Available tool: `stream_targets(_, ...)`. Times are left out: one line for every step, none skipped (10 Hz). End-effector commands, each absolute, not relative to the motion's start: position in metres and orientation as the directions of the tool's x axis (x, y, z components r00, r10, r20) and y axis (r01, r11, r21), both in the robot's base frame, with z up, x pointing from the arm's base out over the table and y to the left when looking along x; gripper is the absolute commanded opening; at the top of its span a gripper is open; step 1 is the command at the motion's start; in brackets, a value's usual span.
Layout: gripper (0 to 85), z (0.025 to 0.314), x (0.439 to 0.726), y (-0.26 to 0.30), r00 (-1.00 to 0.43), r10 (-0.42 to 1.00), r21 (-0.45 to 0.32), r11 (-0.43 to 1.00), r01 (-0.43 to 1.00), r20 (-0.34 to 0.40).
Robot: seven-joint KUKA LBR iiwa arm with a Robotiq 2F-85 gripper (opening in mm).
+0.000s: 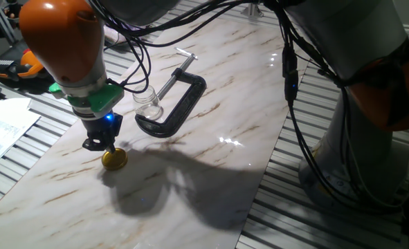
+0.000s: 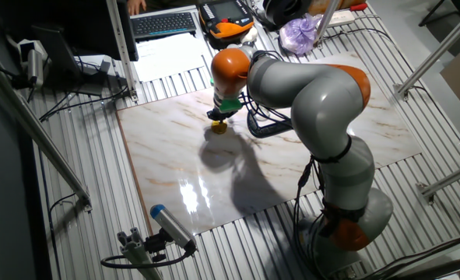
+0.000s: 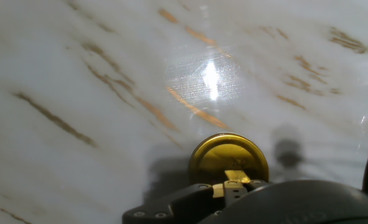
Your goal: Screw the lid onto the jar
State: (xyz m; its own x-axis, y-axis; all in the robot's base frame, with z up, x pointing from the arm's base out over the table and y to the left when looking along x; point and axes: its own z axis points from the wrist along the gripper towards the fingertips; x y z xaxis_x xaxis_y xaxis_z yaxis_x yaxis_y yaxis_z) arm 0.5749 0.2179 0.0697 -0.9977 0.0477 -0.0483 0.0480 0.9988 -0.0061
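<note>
light: bright overhead | glare: marble tabletop [image 3: 212, 78] | shadows: soft | hand view: slightly blurred

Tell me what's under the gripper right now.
The gold lid is held at the gripper's fingertips, above the marble table. In the hand view the gripper covers the lid's near edge.

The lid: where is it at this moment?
In one fixed view the lid is held at the gripper's fingertips, above the marble table, toward the camera and to the left of the jar and black C-clamp.
</note>
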Motion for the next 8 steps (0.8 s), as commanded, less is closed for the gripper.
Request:
stream_targets(0.0, 0.0699, 0.5757, 0.2183, -0.998, 0.05, -0.006, 0.999, 0.05, -0.048)
stream_targets(0.0, 0.0708, 0.5757, 0.2186, -0.997, 0.053, -0.009, 0.999, 0.054, -0.048)
stream_targets(0.0, 0.0704, 0.5764, 0.2185, -0.998, 0.045, -0.009, 0.999, 0.046, -0.048)
stream_targets(0.0, 0.0704, 0.5764, 0.2185, -0.998, 0.042, -0.009, 0.999, 0.043, -0.051)
stream_targets(0.0, 0.0704, 0.5764, 0.2185, -0.998, 0.035, -0.003, 0.999, 0.035, -0.057)
stream_targets(0.0, 0.0704, 0.5764, 0.2185, -0.998, 0.048, -0.023, 0.999, 0.05, -0.048)
stream_targets(0.0, 0.0704, 0.5764, 0.2185, -0.998, 0.058, -0.023, 0.998, 0.058, -0.025)
stream_targets(0.0, 0.0704, 0.5764, 0.2185, -0.999, 0.053, -0.029, 0.998, 0.053, -0.004)
